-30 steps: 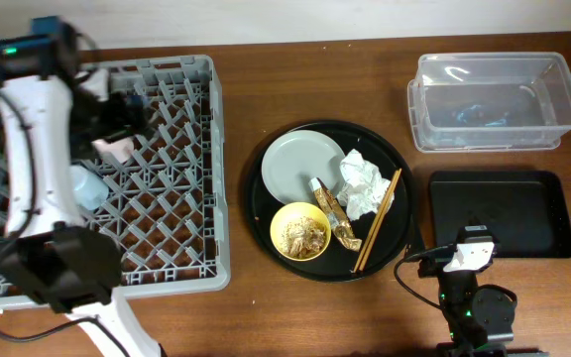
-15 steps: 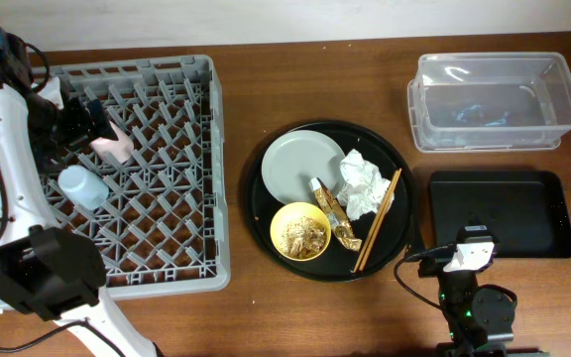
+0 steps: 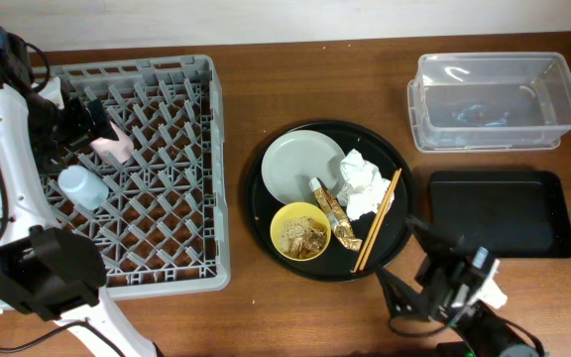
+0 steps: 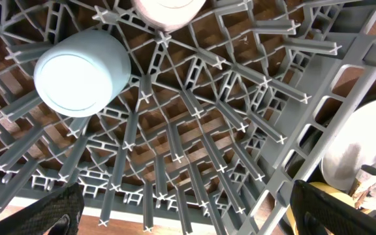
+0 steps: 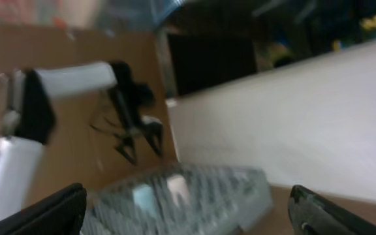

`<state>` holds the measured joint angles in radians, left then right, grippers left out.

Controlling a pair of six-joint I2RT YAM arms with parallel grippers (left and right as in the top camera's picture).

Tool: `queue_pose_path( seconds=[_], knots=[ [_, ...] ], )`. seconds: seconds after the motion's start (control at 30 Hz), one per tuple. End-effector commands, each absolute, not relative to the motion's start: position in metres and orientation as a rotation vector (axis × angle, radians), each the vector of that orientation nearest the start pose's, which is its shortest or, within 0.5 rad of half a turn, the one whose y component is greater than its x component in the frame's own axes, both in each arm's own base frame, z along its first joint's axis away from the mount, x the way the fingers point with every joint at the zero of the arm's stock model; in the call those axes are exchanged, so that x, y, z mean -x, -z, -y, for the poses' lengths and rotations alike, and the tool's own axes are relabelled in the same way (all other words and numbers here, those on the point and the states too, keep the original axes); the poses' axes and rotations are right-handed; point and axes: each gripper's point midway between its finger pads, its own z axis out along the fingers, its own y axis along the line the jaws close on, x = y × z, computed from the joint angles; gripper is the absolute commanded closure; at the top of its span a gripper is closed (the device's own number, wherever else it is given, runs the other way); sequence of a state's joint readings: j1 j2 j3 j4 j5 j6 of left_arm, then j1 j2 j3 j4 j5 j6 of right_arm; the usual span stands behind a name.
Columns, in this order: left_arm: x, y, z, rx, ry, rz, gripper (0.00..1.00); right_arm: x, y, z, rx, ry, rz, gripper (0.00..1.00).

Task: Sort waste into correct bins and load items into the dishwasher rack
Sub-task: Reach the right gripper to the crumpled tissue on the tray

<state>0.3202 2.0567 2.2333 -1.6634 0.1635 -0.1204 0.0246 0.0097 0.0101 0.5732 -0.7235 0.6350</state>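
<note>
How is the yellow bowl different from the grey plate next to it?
The plate is pale grey, and the bowl is yellow. The plate is flat and wider; the bowl is deeper and smaller. The bowl holds crumbly food scraps, while the plate looks bare. Both are round and sit on the round black tray.

Your overhead view is evenly and softly lit and sharp across the counter [image 3: 295, 89]. Only thin shadows hug the round black tray [image 3: 261, 228] and the dishwasher rack [image 3: 157, 198]. You get mild glare on the clear tub [image 3: 489, 61]. The right arm [image 3: 454, 293] at the near edge is smeared. Your left wrist view is bright and crisp on the light blue cup [image 4: 82, 72], with the pegs splaying toward the corners. Your right wrist view is blurred throughout, and a pale surface [image 5: 292, 117] washes out its right side.
</note>
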Motion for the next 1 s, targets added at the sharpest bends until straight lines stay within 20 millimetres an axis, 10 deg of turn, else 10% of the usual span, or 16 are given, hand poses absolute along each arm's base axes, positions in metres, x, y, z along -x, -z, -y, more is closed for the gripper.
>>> queue_pose_path(
  seconds=[0.0, 0.17, 0.3, 0.63, 0.97],
  knots=[
    [-0.381, -0.226, -0.099, 0.637, 0.215, -2.908, 0.0, -0.167, -0.316, -0.097, 0.159, -1.035, -1.051, 0.01],
    [-0.381, -0.226, -0.099, 0.637, 0.215, -2.908, 0.0, -0.158, -0.381, -0.071, 0.087, -0.844, -0.931, 0.01],
    [-0.381, -0.226, -0.099, 0.637, 0.215, -2.908, 0.0, -0.196, -0.387, -0.073, 0.12, -0.624, -1.264, 0.01],
    [-0.381, -0.226, -0.099, 0.637, 0.215, -2.908, 0.0, -0.286, -0.321, -0.076, 0.062, -0.572, -2.274, 0.01],
    [-0.381, -0.226, -0.099, 0.637, 0.215, -2.908, 0.0, -0.35, -0.18, -0.111, -0.119, -0.96, -2.756, 0.11]
  ],
)
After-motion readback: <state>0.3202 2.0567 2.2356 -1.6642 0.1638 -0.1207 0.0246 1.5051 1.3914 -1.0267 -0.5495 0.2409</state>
